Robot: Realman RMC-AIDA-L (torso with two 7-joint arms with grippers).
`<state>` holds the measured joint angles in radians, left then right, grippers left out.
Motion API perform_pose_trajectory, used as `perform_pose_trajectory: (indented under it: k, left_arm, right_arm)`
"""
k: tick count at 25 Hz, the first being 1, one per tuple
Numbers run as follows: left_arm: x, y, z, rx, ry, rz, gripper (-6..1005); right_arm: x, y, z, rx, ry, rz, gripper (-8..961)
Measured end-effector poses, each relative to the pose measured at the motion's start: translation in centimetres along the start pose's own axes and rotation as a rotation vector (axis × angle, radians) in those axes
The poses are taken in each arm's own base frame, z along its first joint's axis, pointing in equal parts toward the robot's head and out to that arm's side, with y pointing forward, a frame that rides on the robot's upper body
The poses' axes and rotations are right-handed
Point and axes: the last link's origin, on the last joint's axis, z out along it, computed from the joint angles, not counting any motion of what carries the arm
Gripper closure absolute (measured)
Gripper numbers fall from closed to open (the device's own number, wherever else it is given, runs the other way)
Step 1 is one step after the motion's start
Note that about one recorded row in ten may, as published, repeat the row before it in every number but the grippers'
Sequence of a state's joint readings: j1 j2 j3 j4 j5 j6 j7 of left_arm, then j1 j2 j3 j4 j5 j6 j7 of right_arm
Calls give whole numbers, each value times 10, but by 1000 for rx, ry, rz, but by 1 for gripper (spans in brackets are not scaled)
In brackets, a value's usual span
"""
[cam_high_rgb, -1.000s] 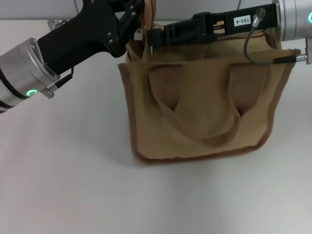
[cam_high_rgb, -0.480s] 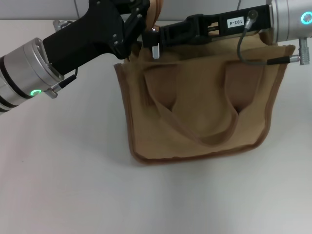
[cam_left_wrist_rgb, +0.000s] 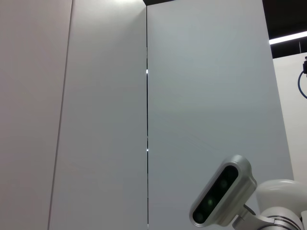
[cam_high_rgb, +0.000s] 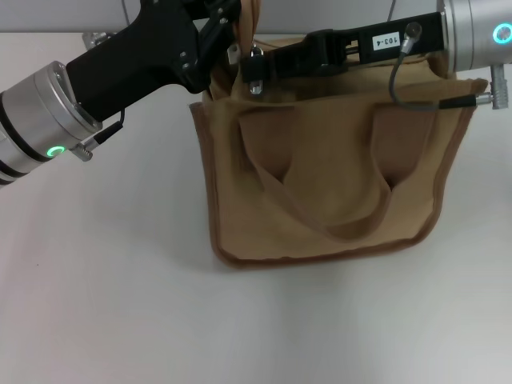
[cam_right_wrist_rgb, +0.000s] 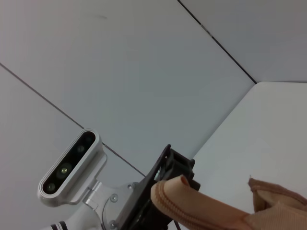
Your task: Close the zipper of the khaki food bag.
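The khaki food bag (cam_high_rgb: 328, 172) stood upright on the white table (cam_high_rgb: 104, 280), its near handle drooping down its front. At the bag's top left corner, the left gripper (cam_high_rgb: 228, 32) was clamped on a raised fabric loop. Just beside it, the right gripper (cam_high_rgb: 254, 68) was closing on the zipper (cam_high_rgb: 254, 86) pull.

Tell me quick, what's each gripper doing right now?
Left gripper: at the khaki food bag's top left end, holding a raised fabric loop.
Right gripper: over the bag's top, closing on the zipper pull.
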<state>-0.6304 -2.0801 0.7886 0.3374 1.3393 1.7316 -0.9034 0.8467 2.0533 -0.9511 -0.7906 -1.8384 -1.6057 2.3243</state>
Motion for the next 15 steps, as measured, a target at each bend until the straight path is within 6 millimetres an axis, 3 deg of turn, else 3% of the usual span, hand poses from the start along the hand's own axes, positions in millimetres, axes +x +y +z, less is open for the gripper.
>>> perform_pose_trajectory:
  k: [15]
  left_arm:
    - [0, 1, -6, 19, 7, -3, 908]
  right_arm:
    - [5, -2, -6, 24, 1, -25, 885]
